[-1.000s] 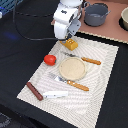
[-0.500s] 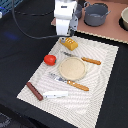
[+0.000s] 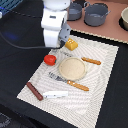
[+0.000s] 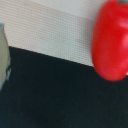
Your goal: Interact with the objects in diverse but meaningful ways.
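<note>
A red tomato [image 3: 49,59] lies at the edge of the striped placemat [image 3: 102,80]; it fills one side of the wrist view [image 4: 112,40]. My gripper [image 3: 56,46] hangs just above and behind it, and the white wrist body hides its fingers. The yellow-orange bread block [image 3: 71,44] lies right beside the arm. The tan plate [image 3: 72,68] sits mid-mat. An orange-handled piece [image 3: 91,61] lies beyond it and an orange-handled fork [image 3: 69,82] in front. The sausage stick [image 3: 34,91] and the white flat piece [image 3: 55,93] lie at the near edge.
Two grey pots [image 3: 75,11] [image 3: 96,14] and a bowl [image 3: 124,19] stand on a brown board at the back. Black tabletop [image 3: 15,70] surrounds the mat. A grey shape [image 4: 4,55] shows at the wrist view's edge.
The arm has moved toward the exterior view's left and a little lower, from over the bread block toward the tomato. The objects have not moved.
</note>
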Tool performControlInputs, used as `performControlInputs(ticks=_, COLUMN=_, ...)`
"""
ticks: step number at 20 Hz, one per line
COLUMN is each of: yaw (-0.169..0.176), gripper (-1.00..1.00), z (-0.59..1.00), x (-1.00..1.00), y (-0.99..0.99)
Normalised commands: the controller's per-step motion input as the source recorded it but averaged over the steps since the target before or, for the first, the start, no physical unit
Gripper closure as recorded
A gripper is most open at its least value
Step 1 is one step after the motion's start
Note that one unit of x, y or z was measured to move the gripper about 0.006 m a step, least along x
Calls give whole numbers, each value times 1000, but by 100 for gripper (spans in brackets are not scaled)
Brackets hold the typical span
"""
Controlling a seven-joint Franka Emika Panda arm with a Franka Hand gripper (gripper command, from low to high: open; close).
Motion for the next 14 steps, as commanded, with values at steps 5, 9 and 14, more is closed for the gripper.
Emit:
performControlInputs(ticks=5, yaw=0, gripper=-100, z=-247, x=-160, y=-253)
performControlInputs(ticks=9, yaw=0, gripper=-100, z=-262, x=-15, y=-55)
performControlInputs(ticks=14, yaw=0, gripper=-100, z=-215, x=50, y=-46)
